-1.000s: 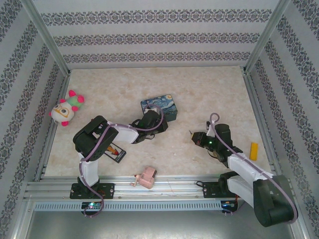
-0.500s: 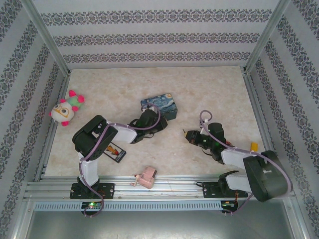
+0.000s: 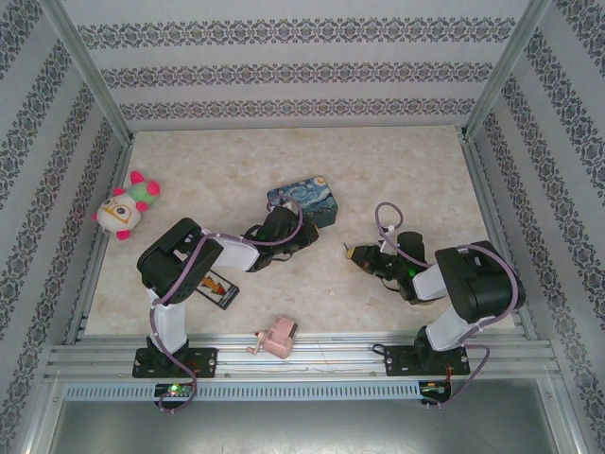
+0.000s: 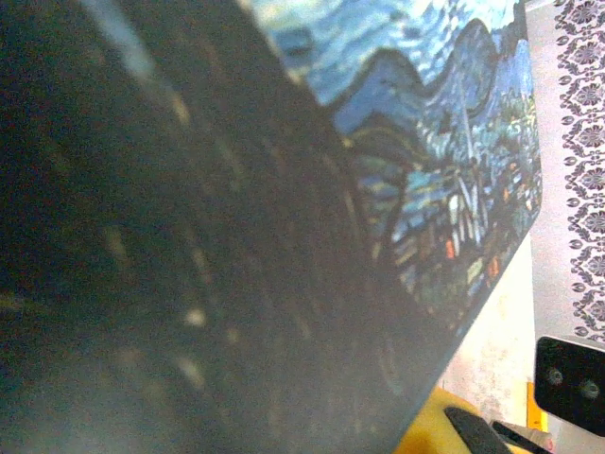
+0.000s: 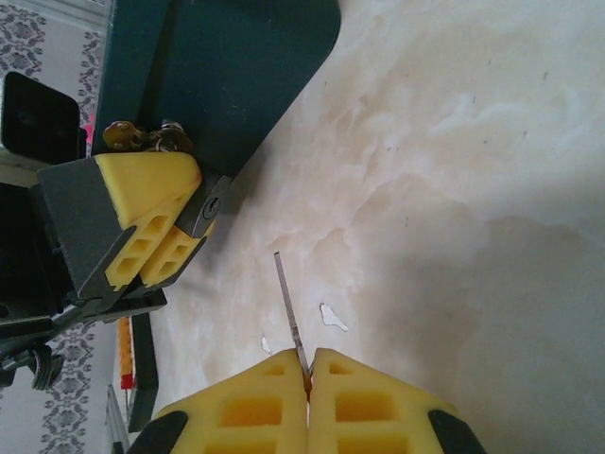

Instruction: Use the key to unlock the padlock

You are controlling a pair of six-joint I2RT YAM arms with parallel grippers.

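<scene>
Close in, the right wrist camera is catching the detail. The right gripper (image 5: 309, 364) is pinching the key (image 5: 287, 312) between its yellow fingers, jaws pressed fully together. The slim blade is sticking out toward the padlock (image 5: 212, 201). Across a short stretch of marbled table (image 5: 454, 189), the left gripper (image 5: 189, 227) is clamping the padlock at the tips of its own yellow pads, closed tight on it. The keyhole face is turned toward the key. Key tip and lock are sitting near each other but apart. The lock is hanging just beside the edge of the blue tin (image 5: 236, 66), which is reading here as a dark teal slab.

From above, lock and key are too small to make out. That camera is instead giving the wider layout: both arms meeting mid-table by the tin's painted lid, a plush toy (image 3: 123, 210) lying at the left wall, a pink gadget (image 3: 276, 339) at the near edge, and a printed card (image 3: 220, 289) partly tucked under the left arm.

The left wrist camera is rendering the tin's starry painting sharply, while a dark blur is covering most of its frame and cannot be identified. A sliver of yellow pad is being cut off at its bottom edge.
</scene>
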